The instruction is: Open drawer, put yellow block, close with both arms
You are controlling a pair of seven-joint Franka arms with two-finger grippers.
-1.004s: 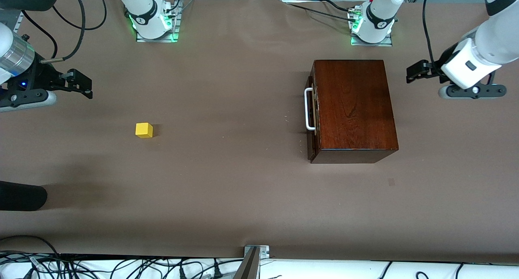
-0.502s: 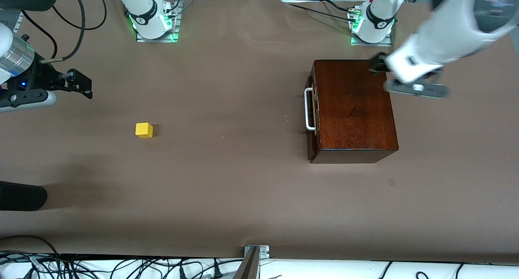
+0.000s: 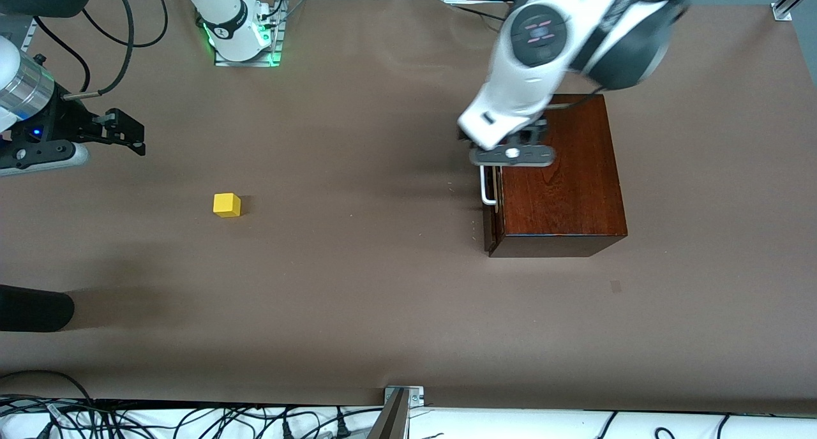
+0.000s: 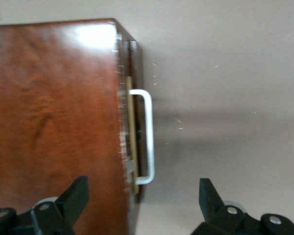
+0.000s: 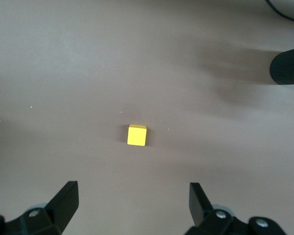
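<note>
Looking from the front, you see the left pincer (image 3: 494, 147) over the shut drawer (image 3: 490, 190), the yellow block (image 3: 226, 205) well apart toward the right arm's end of the bench (image 3: 357, 286), where the right pincer (image 3: 121, 131) waits, spread empty. Left wrist: fingers (image 4: 73, 196) wide, holding nothing; centre them on the handle (image 4: 148, 137) before closing. Right wrist: block on the bench.

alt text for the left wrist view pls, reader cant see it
The left gripper hangs open above the closed drawer's white handle, one finger over the dark wooden box, the other over bare brown table. Nothing is held.
</note>
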